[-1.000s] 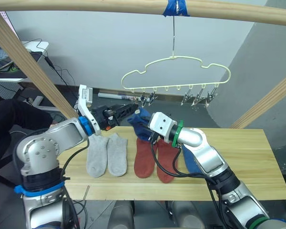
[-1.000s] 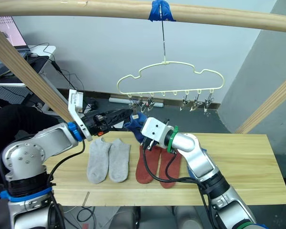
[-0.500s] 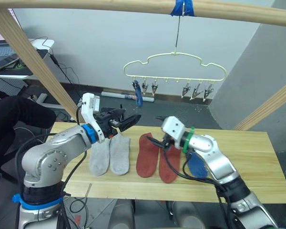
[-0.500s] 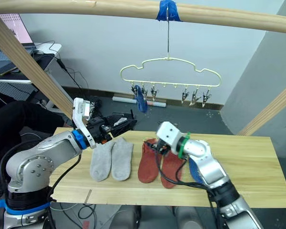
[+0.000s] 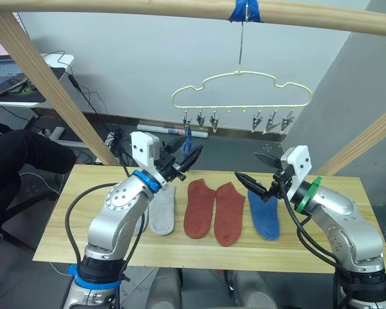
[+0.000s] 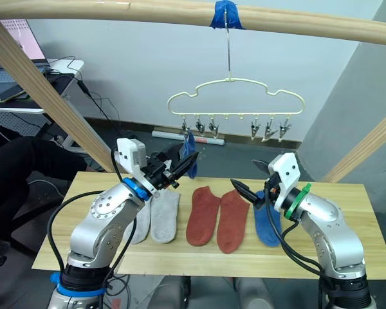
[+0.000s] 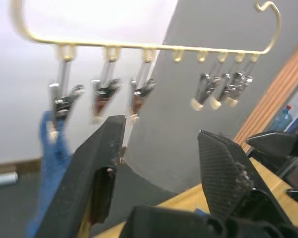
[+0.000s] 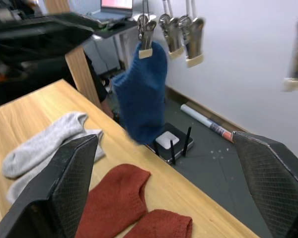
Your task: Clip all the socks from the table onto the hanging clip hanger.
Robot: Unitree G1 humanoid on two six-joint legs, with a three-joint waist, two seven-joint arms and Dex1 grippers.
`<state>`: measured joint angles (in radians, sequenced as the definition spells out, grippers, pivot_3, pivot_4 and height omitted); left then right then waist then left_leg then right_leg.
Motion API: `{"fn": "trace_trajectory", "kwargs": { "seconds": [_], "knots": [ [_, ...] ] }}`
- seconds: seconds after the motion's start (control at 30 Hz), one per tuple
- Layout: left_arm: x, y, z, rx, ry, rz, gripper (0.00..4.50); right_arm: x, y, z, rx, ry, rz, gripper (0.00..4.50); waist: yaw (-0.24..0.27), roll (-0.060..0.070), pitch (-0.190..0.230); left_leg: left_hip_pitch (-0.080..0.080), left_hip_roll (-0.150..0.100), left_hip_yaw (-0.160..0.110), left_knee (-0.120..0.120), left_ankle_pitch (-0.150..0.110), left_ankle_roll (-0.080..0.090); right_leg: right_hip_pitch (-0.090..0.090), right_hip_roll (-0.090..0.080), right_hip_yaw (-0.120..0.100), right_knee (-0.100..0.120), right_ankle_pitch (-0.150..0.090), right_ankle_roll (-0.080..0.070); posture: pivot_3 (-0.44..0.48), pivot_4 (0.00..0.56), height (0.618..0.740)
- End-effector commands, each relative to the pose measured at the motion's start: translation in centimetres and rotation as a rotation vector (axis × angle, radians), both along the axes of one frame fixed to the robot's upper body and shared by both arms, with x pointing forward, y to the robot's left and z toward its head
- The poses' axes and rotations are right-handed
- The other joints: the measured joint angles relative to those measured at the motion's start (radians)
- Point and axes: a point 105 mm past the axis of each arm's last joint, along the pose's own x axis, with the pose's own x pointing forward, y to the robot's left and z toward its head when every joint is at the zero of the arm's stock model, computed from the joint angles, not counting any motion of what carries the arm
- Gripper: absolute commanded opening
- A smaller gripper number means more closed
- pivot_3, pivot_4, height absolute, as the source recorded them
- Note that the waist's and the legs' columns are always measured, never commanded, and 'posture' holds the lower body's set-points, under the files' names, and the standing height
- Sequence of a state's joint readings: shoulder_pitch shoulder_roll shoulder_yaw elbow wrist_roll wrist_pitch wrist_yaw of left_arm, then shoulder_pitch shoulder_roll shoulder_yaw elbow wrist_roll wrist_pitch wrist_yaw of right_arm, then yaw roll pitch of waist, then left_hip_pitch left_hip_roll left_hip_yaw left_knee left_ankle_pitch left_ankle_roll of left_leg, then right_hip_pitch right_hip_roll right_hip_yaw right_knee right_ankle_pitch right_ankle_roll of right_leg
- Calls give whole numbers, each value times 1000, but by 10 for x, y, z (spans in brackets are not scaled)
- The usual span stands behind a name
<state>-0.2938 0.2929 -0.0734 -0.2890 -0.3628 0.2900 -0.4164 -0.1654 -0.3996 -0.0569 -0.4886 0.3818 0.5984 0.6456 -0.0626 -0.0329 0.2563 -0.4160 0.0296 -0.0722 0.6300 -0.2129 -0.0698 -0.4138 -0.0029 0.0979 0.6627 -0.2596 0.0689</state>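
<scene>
Right pincer wide, left part open, both empty. Blue sock (image 5: 265, 215) on desk (image 5: 347, 193) just near of right pincer (image 5: 260, 172); long axis near-far.

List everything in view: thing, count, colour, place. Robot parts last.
Grey socks: two, light grey, side by side on the table's left part.
Red socks: two, rust red, side by side at mid-table.
Blue sock on table: one, right of the red pair.
Blue sock on hanger: one, hanging from the leftmost clip.
Clip hanger: one, cream-yellow, hooked on the wooden pole at blue tape.
Table: one, pale wood.
Left gripper: part open, raised under the hanger's left clips.
Right gripper: open, above the blue sock on the table.
</scene>
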Motion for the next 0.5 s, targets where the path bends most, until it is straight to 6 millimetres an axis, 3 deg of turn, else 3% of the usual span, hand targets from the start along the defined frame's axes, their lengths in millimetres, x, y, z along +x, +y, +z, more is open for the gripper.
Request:
{"fn": "trace_trajectory", "kwargs": {
  "seconds": [0.03, 0.07, 0.2, 0.5],
  "knots": [
    [6, -2, 6, 9, -71, 29, 2726, -6, 5, 17, 22, -65, 17, 4500, -2, 0, 0, 0, 0, 0, 0, 0, 0, 0, 0, 0, 0, 0, 0, -94, 230, 740],
    [9, -3, 6, 0, -80, 35, 2726, -6, 7, 19, 24, -75, 18, 4500, -2, 0, 0, 0, 0, 0, 0, 0, 0, 0, 0, 0, 0, 0, 0, -94, 230, 740],
    [21, -1, 2, 9, -102, 90, 1896, -6, 12, 28, 38, -93, 29, 4500, -2, 0, 0, 0, 0, 0, 0, 0, 0, 0, 0, 0, 0, 0, 0, -99, 233, 740],
    [27, 4, -5, -11, -85, 127, 1896, -7, 17, 37, 54, -109, 81, 4500, -5, 0, 0, 0, 0, 0, 0, 0, 0, 0, 0, 0, 0, 0, 0, -98, 236, 740]
  ]
}}
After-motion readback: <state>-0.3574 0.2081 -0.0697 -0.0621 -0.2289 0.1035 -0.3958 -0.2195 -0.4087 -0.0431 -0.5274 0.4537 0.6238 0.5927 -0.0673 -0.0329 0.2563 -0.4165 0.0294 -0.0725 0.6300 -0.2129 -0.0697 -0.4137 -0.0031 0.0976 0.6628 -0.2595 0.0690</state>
